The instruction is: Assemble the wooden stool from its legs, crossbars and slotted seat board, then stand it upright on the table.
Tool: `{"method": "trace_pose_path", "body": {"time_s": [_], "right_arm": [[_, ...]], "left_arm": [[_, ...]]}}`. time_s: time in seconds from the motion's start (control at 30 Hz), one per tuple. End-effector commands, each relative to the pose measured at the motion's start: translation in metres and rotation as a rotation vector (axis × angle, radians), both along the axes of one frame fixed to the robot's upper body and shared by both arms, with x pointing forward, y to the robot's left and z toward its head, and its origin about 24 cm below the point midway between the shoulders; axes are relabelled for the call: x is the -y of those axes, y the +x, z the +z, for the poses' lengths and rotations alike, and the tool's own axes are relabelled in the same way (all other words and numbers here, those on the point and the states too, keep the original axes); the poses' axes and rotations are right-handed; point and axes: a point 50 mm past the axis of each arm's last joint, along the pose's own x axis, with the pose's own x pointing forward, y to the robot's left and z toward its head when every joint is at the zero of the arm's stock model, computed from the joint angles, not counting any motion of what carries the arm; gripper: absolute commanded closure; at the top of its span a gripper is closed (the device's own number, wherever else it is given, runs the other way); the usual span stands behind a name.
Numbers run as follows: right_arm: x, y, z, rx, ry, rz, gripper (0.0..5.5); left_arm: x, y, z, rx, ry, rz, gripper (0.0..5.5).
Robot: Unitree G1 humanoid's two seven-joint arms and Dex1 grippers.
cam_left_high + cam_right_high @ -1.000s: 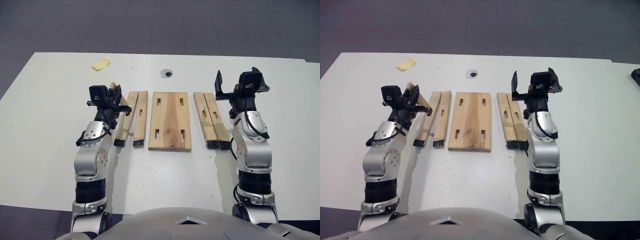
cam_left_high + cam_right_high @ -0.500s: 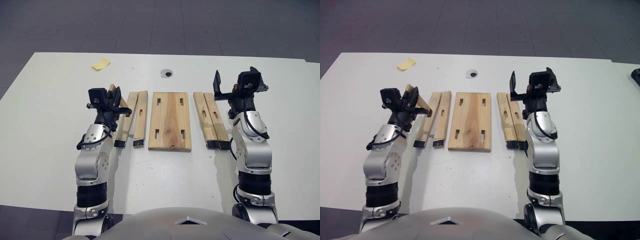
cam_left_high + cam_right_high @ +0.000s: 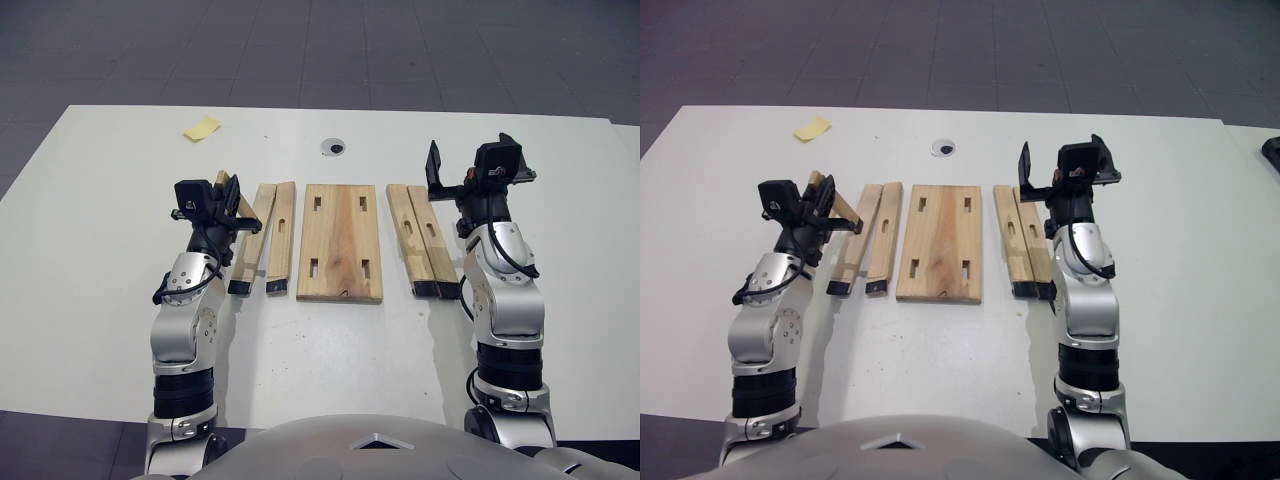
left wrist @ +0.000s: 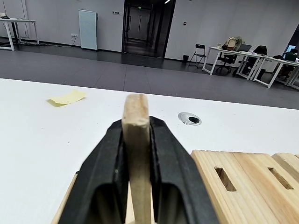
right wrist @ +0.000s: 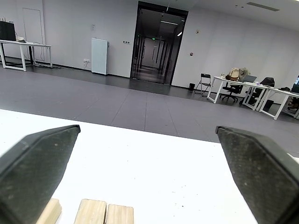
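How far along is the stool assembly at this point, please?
Done: nothing joined. The slotted seat board lies flat between two loose pairs of legs. In hand: the left gripper is shut on a slim wooden piece, likely a crossbar; the right gripper is open. To do: all fitting, then standing it upright.

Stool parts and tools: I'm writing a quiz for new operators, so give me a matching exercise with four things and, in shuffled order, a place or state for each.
Things:
1. seat board
2. left tool
3. right tool
4. yellow note

Places or states:
a. open, holding nothing
b. far left on the table
c. flat between the left legs and the right legs
d. shut on a bar

Pairs: 1-c; 2-d; 3-a; 4-b
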Motion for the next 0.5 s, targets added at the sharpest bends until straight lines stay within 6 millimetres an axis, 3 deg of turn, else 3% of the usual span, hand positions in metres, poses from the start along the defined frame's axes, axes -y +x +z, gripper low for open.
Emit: {"method": "trace_pose_path", "body": {"time_s": [0.03,0.5], "right_arm": [[-0.003,0.000,0.001,-0.003,0.002,0.012,0.10],[-0.010,0.000,0.001,-0.012,0.010,0.038,0.10]], "left_arm": [[-0.007,-0.007,-0.031,-0.169,0.049,0.023,5.07],[-0.022,-0.014,-0.059,-0.354,0.002,0.073,5.07]]}}
